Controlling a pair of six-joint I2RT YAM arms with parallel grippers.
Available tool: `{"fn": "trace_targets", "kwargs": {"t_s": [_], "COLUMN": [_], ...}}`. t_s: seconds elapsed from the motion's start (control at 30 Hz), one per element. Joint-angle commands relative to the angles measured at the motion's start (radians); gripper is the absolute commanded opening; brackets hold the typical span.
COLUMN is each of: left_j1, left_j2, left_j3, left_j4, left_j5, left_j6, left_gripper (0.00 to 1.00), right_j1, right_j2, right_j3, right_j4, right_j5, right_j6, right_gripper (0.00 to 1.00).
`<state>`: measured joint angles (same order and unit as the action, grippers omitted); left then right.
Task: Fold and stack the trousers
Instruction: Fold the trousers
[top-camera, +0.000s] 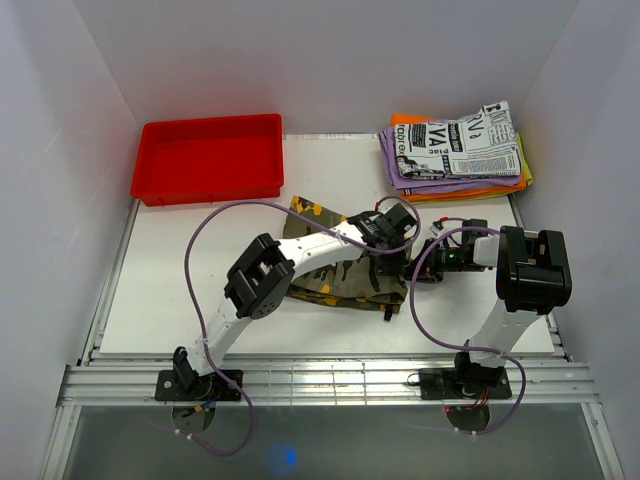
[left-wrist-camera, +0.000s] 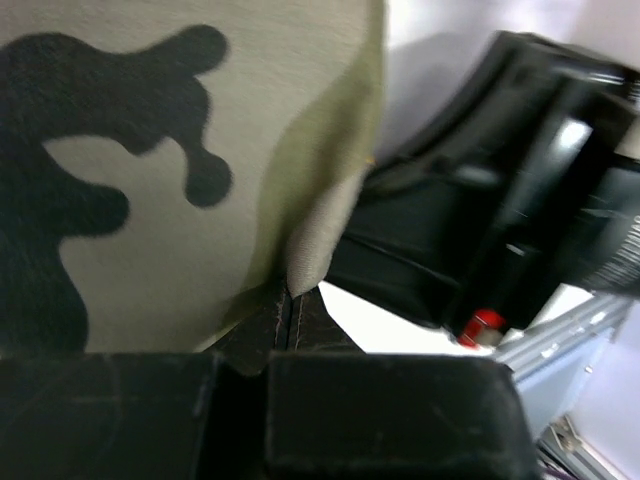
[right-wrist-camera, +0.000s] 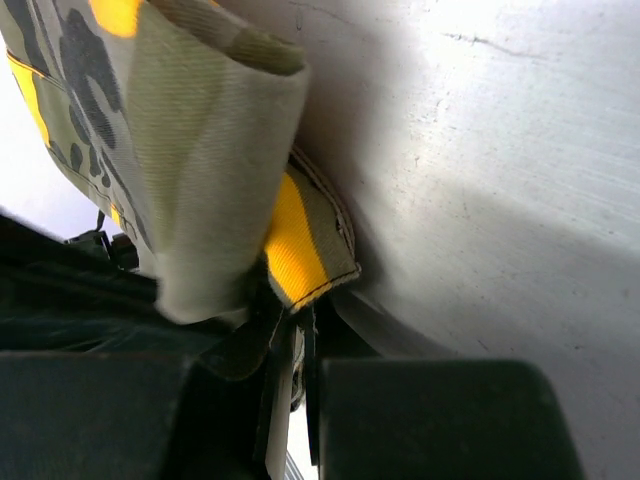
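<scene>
The camouflage trousers (top-camera: 335, 283) lie bunched in the middle of the white table, partly under my left arm. My left gripper (top-camera: 393, 236) and right gripper (top-camera: 420, 264) meet at the trousers' right end. In the left wrist view my left gripper (left-wrist-camera: 288, 303) is shut on a corner of the olive and black cloth (left-wrist-camera: 150, 170), with the right arm's black body (left-wrist-camera: 520, 190) close beside it. In the right wrist view my right gripper (right-wrist-camera: 297, 322) is shut on a hemmed edge with a yellow patch, and a fold of the trousers (right-wrist-camera: 210, 150) hangs above it.
A red tray (top-camera: 210, 158) stands at the back left. A stack of folded garments (top-camera: 455, 152), newspaper print on top of purple and orange, lies at the back right. White walls enclose the table on three sides. Purple cables loop around both arms.
</scene>
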<state>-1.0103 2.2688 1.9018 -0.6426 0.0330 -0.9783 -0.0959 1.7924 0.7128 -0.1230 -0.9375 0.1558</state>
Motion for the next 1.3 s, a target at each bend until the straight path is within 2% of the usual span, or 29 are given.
{"fn": "trace_targets", "kwargs": {"t_s": [0.0,0.27,0.3,0.33,0.43,0.5,0.57,0.6,0.63,0.73,0.77,0.87,0.9,0.93,1.0,1.03,1.1,1.13,1.17,1.23,1.27], "left_j1": [-0.014,-0.01,-0.005,0.007,0.042,0.067,0.1,0.111,0.125,0.151,0.16,0.22,0.248,0.31,0.395,0.482,0.583,0.683,0.726,0.817,0.834], "left_j2": [0.011,0.038,0.028,0.02,-0.025,-0.049,-0.087,-0.1,-0.133,-0.201,-0.256,-0.377,-0.408,-0.435,-0.498,-0.514,-0.537,-0.542,-0.545,-0.546,-0.54], "left_j3": [0.054,0.036,0.029,0.016,-0.006,-0.004,0.017,0.026,0.026,-0.001,-0.019,-0.093,-0.137,-0.158,-0.179,-0.176,-0.164,-0.158,-0.167,-0.194,-0.223], "left_j4": [0.038,0.043,0.043,0.043,0.041,0.044,0.055,0.06,0.085,0.132,0.168,0.21,0.216,0.221,0.219,0.207,0.161,0.134,0.089,0.026,-0.068], "left_j5": [0.027,0.042,0.042,0.042,0.05,0.056,0.064,0.07,0.076,0.08,0.096,0.12,0.128,0.142,0.29,0.336,0.546,0.656,0.867,1.006,1.057], "left_j6": [-0.023,-0.017,-0.014,-0.011,0.023,0.061,0.095,0.13,0.154,0.257,0.282,0.392,0.427,0.502,0.611,0.647,0.693,0.735,0.806,0.842,0.86], "left_gripper": [0.0,0.02,0.08,0.22,0.41,0.46,0.54,0.58,0.68,0.85,0.98,0.98,0.98,0.98,0.98,0.98,0.98,0.98,0.95,0.83,0.8], "right_j1": [0.016,0.016,0.016,0.015,-0.001,-0.014,-0.034,-0.041,-0.054,-0.076,-0.08,-0.102,-0.102,-0.102,-0.097,-0.088,-0.067,-0.032,-0.006,0.083,0.117], "right_j2": [0.001,0.004,0.005,0.005,-0.004,-0.011,-0.024,-0.027,-0.031,-0.034,-0.037,-0.068,-0.08,-0.103,-0.122,-0.136,-0.148,-0.168,-0.179,-0.211,-0.217], "right_j3": [-0.001,0.017,0.025,0.051,0.111,0.141,0.187,0.206,0.246,0.321,0.37,0.431,0.476,0.497,0.562,0.582,0.605,0.597,0.584,0.501,0.466], "right_j4": [0.002,-0.02,-0.035,-0.077,-0.15,-0.217,-0.286,-0.311,-0.361,-0.464,-0.502,-0.627,-0.673,-0.693,-0.719,-0.737,-0.741,-0.716,-0.698,-0.653,-0.586], "right_j5": [0.039,0.029,0.031,0.04,0.063,0.08,0.098,0.103,0.112,0.138,0.15,0.173,0.175,0.152,0.105,0.041,-0.035,-0.105,-0.127,-0.185,-0.201], "right_j6": [-0.002,-0.012,-0.021,-0.051,-0.11,-0.137,-0.189,-0.206,-0.247,-0.361,-0.439,-0.519,-0.548,-0.558,-0.546,-0.536,-0.512,-0.484,-0.467,-0.402,-0.371], "right_gripper": [0.08,0.08,0.09,0.14,0.21,0.22,0.27,0.33,0.36,0.42,0.44,0.59,0.67,0.71,0.83,0.83,0.82,0.81,0.8,0.77,0.77]}}
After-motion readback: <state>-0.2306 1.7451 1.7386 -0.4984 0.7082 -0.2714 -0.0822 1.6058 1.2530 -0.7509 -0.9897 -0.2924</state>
